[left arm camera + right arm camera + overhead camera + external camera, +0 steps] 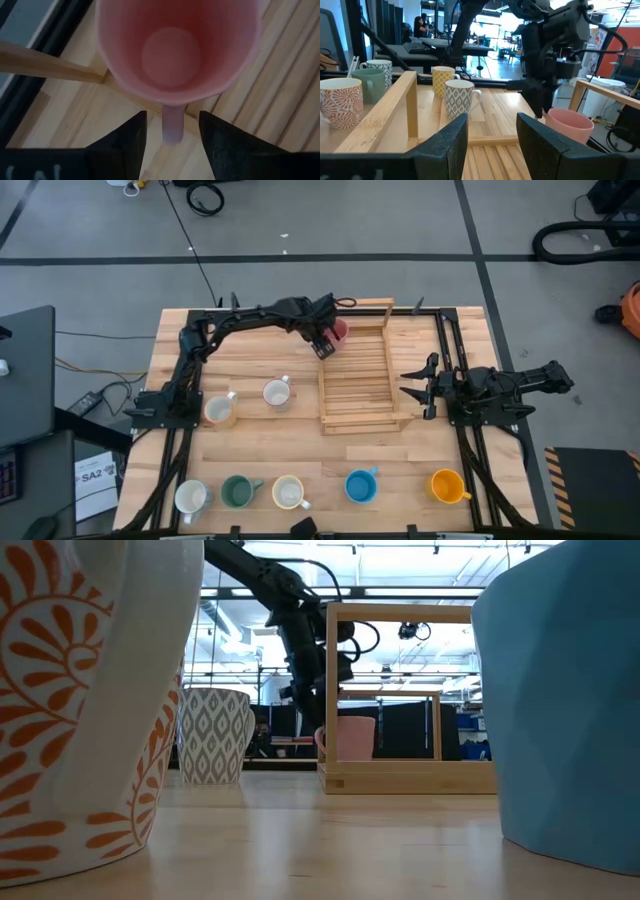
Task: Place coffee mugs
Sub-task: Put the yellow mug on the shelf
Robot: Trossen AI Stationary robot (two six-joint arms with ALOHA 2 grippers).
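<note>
Left gripper (pixel 324 343) hung at the far left corner of the slatted wooden rack (pixel 362 380), fingers (pixel 125 142) spread wide either side of the pink mug's (pixel 339 330) handle — not clamping it. Mug sat upright on the rack. Right gripper (pixel 418 385) waited by the rack's right edge, fingers parted, holding nothing. Other mugs stood on the table (pixel 400 460) — nr the front edge & left of rack.
</note>
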